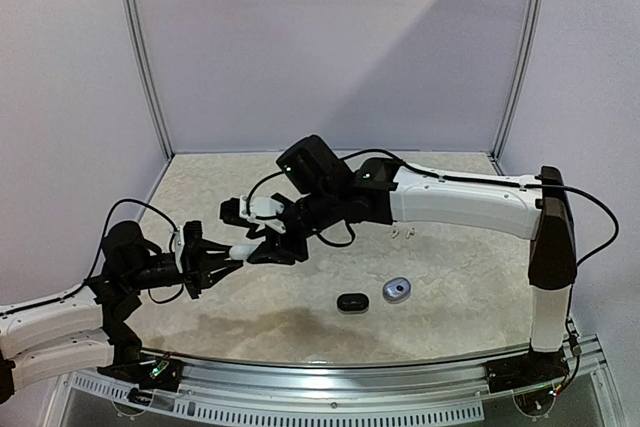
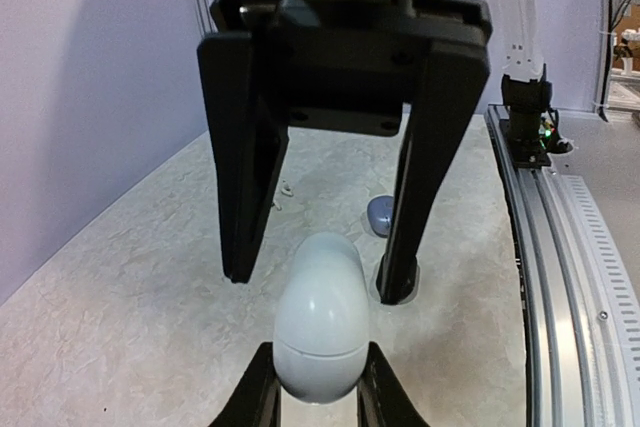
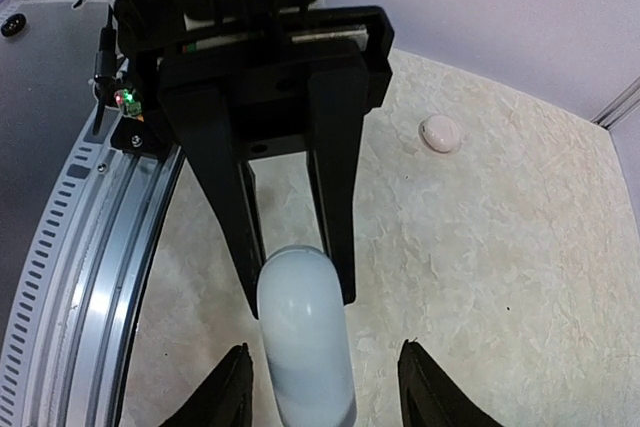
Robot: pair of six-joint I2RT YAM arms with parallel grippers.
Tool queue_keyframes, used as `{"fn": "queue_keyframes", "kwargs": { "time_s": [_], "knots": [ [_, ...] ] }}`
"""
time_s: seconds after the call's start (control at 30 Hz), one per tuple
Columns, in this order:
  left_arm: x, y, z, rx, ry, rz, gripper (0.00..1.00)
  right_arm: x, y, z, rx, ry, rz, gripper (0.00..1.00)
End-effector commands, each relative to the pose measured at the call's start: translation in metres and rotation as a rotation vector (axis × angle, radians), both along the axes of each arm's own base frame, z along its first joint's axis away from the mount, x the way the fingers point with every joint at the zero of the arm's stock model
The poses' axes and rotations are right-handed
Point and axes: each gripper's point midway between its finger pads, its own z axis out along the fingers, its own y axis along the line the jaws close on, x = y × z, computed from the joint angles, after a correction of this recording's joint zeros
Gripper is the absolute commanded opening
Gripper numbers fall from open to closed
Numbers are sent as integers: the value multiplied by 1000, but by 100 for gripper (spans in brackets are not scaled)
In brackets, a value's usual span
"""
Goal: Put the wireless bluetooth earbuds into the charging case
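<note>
A white egg-shaped charging case (image 2: 320,317), lid closed along a visible seam, is held off the table with my left gripper (image 2: 318,352) shut on its near end. From the opposite side my right gripper (image 3: 323,349) straddles the same case (image 3: 303,332); it is open, with a wide gap at the right finger (image 3: 425,392). In the top view the two grippers meet left of centre, the left gripper (image 1: 226,260) and right gripper (image 1: 264,249) with the case (image 1: 243,250) between them. Two tiny white earbuds (image 1: 402,234) lie on the table to the right.
A black case (image 1: 352,301) and a grey-blue case (image 1: 397,290) lie near the front middle. A round white case (image 3: 440,133) sits on the table beyond the left arm. The metal rail (image 1: 350,372) runs along the near edge.
</note>
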Motion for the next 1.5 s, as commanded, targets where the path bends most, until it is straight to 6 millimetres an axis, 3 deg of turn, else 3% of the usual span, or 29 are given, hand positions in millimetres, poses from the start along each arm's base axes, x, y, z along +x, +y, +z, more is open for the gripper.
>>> {"fn": "queue_keyframes", "kwargs": {
  "time_s": [0.0,0.07,0.17,0.23,0.27,0.3,0.33,0.37,0.53,0.67,0.77,0.8,0.9,1.07,1.2,1.37,1.47],
  "knots": [
    [-2,-2,7,-13,-29,-10,0,6,0,-15,-46,8,-11,49],
    [-3,-2,7,-13,-29,-11,0,5,1,-16,-44,6,-2,42],
    [-2,-2,6,-13,-27,-11,0,5,2,-13,-37,9,-2,16],
    [-1,-1,6,-17,-23,0,0,8,-1,-9,-31,17,-6,6],
    [1,0,6,-23,-22,14,15,11,-2,-6,-25,34,-18,2],
    [4,1,7,-33,-20,35,45,18,-5,-2,-14,49,-38,0],
    [7,3,8,-44,-17,57,83,27,-9,1,-6,76,-72,0],
    [8,3,8,-47,-18,64,97,38,-13,3,1,99,-108,0],
    [7,4,8,-44,-23,64,99,109,-56,-2,6,274,-430,0],
    [8,5,7,-41,-32,72,99,179,-132,-35,-18,543,-841,0],
    [8,5,7,-42,-36,78,99,203,-201,-69,-8,794,-1101,0],
    [8,6,7,-43,-39,78,99,206,-232,-89,-25,878,-1202,0],
    [8,7,7,-44,-41,86,99,196,-294,-125,-52,983,-1369,0],
    [9,8,6,-48,-36,96,99,165,-367,-150,-73,1056,-1537,0],
    [11,8,5,-49,-32,105,99,144,-389,-164,-81,1132,-1562,1],
    [11,8,6,-50,-34,106,99,129,-390,-186,-171,1210,-1526,6],
    [12,10,6,-48,-42,115,99,125,-392,-197,-223,1219,-1525,14]
  ]
}}
